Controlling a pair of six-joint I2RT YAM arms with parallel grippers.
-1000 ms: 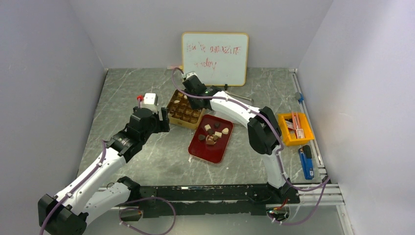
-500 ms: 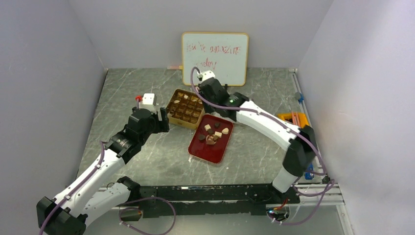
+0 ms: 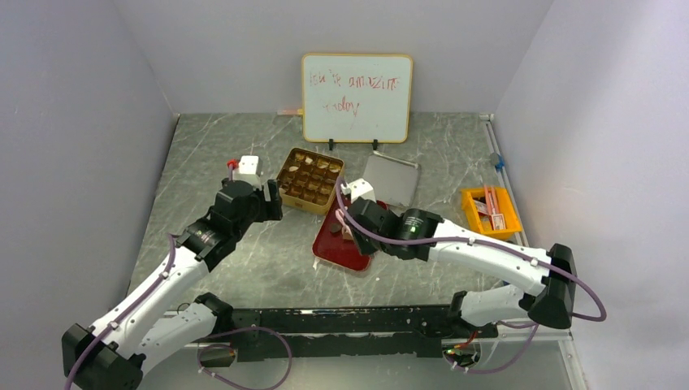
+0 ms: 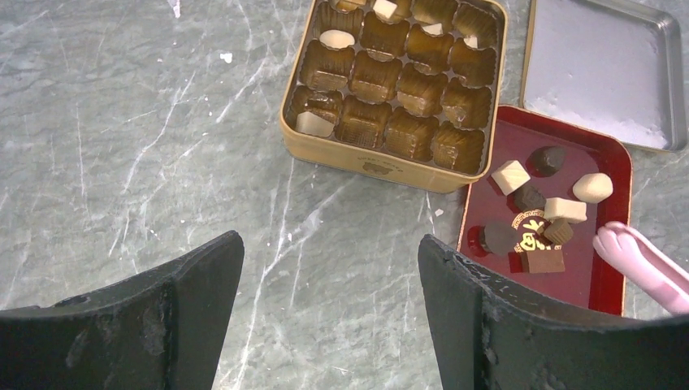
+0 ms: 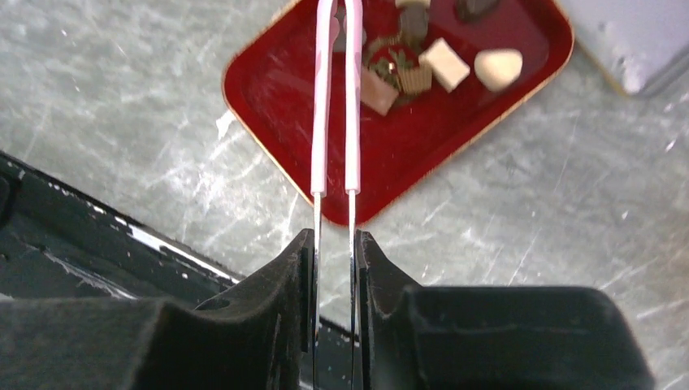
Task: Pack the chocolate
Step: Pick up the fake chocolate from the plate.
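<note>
Looking out from the left wrist, the chocolate (image 4: 536,213) lies ahead and to the right of the fingers, loose on a red tray (image 4: 587,280): cream cubes, one rounded cream piece, dark domes and a flat mid-brown square, bunched close together. Straight ahead sits a gold tin (image 4: 367,166) of ribbed brown cups, a few of them holding cream pieces. The left gripper (image 4: 329,313) has its jaws wide apart with nothing between them. A silver lid (image 4: 601,73) lies beyond the tray, and pink tweezers (image 4: 642,264) come in from the right over the tray's near corner.

From the right wrist, the right gripper (image 5: 333,260) is clamped on the tweezers' metal shafts. Their pink arms reach forward over the tray with a narrow gap between them. The tips run off the top edge, so whether they hold anything cannot be told. Cream and brown pieces lie just right of the arms' far end.

From above, the right gripper (image 3: 351,218) hangs low over the tray and hides most pieces, its arm stretched flat and its elbow far out to the right. The left gripper (image 3: 273,200) sits just beside the tin's near left corner. A whiteboard (image 3: 357,97) stands beyond both, and an orange bin (image 3: 487,213) sits well off to the right
</note>
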